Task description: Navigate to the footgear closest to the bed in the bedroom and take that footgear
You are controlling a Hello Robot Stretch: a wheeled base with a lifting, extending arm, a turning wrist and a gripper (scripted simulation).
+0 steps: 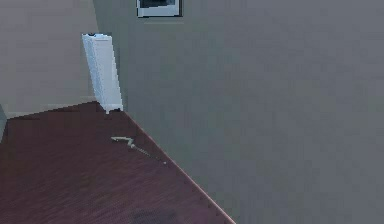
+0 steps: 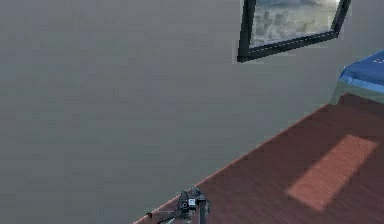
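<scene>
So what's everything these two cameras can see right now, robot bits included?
Forward picture: one, dark frame, high on the wall at the forward view's top edge.
Side picture: one, dark frame, on the wall at the arm side view's upper right.
Tall unit: one, white, standing in the room corner.
Small thin thing: one, pale, on the floor by the wall; too small to name.
Bed: one corner, blue, at the arm side view's right edge.
Floor: dark reddish wood.
Gripper: one, dark, at the arm side view's bottom edge; cannot tell whether it holds anything.

wall (image 1: 260, 90) grey; floor (image 1: 70, 170) dark red-brown wood; tall unit (image 1: 102, 72) white; picture (image 2: 293, 25) black-framed; bed (image 2: 365, 72) blue
</scene>
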